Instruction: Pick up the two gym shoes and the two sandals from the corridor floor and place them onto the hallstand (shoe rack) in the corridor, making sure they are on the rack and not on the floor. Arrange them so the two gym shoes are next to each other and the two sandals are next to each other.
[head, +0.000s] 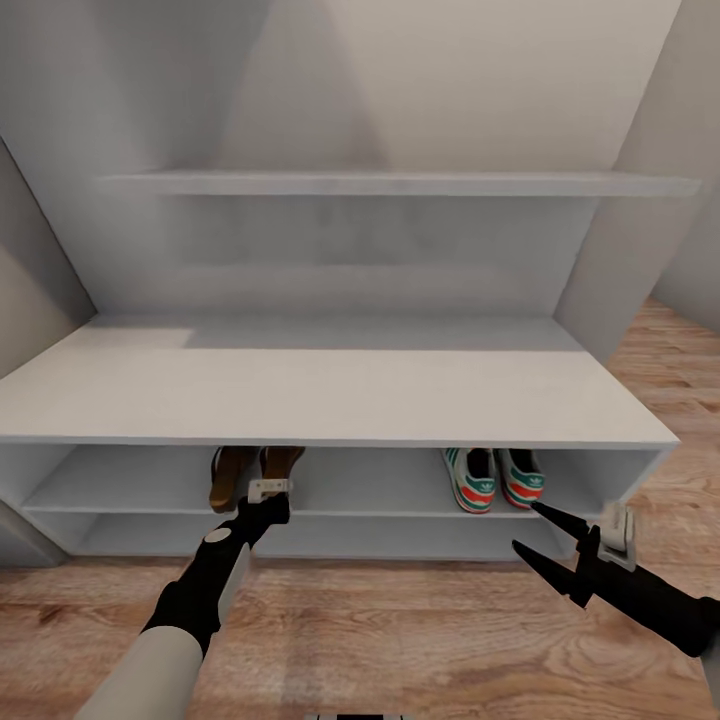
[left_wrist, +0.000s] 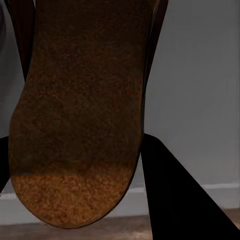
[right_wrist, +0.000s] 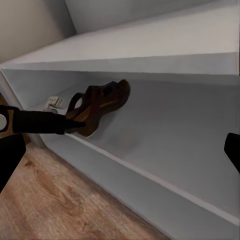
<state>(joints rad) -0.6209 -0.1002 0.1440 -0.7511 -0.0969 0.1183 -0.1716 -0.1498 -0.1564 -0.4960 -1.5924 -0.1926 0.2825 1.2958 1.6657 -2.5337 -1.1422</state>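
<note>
Head view has the left gripper (head: 268, 497) clamped on a sandal (head: 278, 466) at the hallstand (head: 330, 400) upper shelf beside its mate (head: 230, 478), gym shoes (head: 495, 478) already shelved, right gripper (head: 530, 528) jaws apart, so I'd ease it flat before letting go.

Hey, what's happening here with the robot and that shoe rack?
The robot is putting shoes away on a pale grey shoe rack. Both gym shoes already sit side by side at the right end of the upper shelf. At the left end, one sandal lies on the same shelf, and the left gripper is at the second sandal right beside it, seemingly holding its heel end. The right gripper hangs open and empty in front of the rack, above the wood floor.
</note>
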